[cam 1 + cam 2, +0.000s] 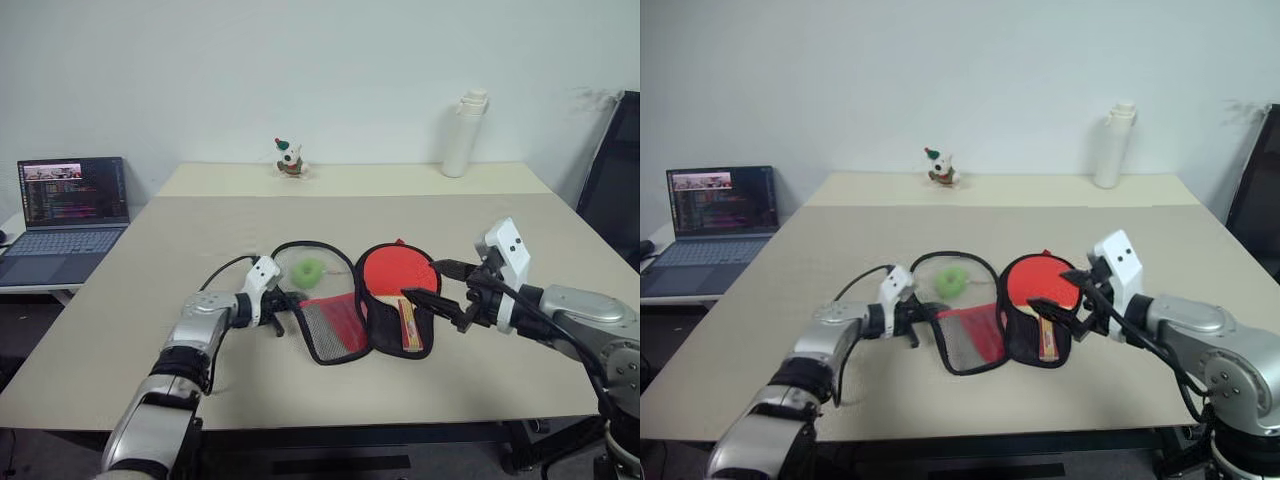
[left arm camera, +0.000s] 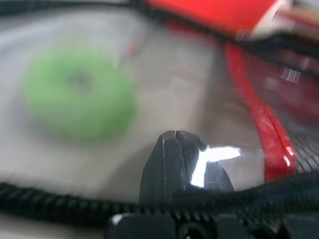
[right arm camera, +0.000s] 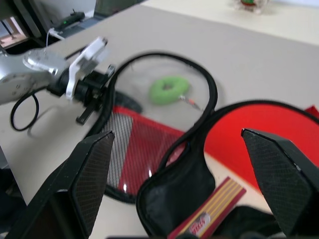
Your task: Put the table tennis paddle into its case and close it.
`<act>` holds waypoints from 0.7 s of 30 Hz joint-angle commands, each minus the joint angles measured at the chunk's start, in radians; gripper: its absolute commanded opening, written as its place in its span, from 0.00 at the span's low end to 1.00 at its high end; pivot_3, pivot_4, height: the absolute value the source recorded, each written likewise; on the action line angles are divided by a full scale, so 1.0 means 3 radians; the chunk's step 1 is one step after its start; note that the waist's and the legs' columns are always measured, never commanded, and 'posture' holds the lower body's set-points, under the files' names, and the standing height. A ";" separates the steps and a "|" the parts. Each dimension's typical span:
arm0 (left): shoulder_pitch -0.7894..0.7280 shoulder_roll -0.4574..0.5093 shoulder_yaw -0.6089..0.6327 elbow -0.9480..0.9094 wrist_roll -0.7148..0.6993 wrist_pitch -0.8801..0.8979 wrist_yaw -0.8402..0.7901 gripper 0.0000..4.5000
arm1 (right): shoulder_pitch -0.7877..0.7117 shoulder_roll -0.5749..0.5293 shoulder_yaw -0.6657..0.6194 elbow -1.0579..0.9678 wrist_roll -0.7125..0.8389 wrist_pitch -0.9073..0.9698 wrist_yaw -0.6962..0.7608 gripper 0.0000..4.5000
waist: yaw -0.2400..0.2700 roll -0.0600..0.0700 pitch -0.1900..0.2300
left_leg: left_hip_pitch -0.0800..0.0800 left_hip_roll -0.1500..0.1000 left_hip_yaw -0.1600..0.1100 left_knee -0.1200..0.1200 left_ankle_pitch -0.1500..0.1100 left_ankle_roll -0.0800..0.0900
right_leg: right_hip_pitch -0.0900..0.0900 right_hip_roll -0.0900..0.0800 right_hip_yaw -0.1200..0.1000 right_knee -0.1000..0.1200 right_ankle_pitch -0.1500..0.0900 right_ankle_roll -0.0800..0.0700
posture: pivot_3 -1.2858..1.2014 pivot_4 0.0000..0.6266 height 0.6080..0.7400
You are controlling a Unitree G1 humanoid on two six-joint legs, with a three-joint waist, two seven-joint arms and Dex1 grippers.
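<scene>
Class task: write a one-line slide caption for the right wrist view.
Open right gripper hovers over the paddle lying in the open case.

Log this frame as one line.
paddle: lying in open case | left gripper: shut at flap edge | right gripper: open above handle | zip: not closed

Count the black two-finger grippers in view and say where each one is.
2. The left gripper, shut, is at the left rim of the open black fabric paddle case. The right gripper, open, hovers just right of the red-faced table tennis paddle lying in that case.
</scene>
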 commanded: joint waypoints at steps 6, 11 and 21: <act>-0.0794 -0.0694 -0.0074 0.0160 0.0023 -0.0214 0.0088 0.01 | 0.0379 -0.0656 -0.0780 0.0083 0.0197 -0.0040 0.0204 1.00 | 0.0064 -0.0001 0.0000 | -0.0017 -0.0002 0.0001 0.0002 -0.0002 0.0003 | 0.0001 -0.0001 -0.0008 -0.0028 0.0008 0.0013 | 0.52 0.24 1.00; -0.1100 -0.1092 -0.0052 0.0749 0.0153 -0.0466 0.0454 0.01 | 0.0632 -0.0958 -0.1042 0.0179 0.0108 -0.0154 0.0256 1.00 | 0.0057 -0.0003 0.0001 | -0.0022 -0.0010 0.0006 0.0004 -0.0008 0.0013 | -0.0001 -0.0003 -0.0008 -0.0039 0.0011 0.0019 | 0.52 0.24 1.00; -0.0757 -0.0673 0.0143 0.0228 -0.0117 -0.0335 -0.0119 0.01 | 0.0565 -0.0374 -0.0416 0.0523 -0.0093 -0.0358 -0.0167 1.00 | -0.0043 -0.0002 0.0001 | -0.0003 0.0005 0.0006 0.0001 -0.0010 0.0018 | 0.0000 0.0031 0.0014 -0.0026 0.0012 0.0017 | 0.52 0.24 1.00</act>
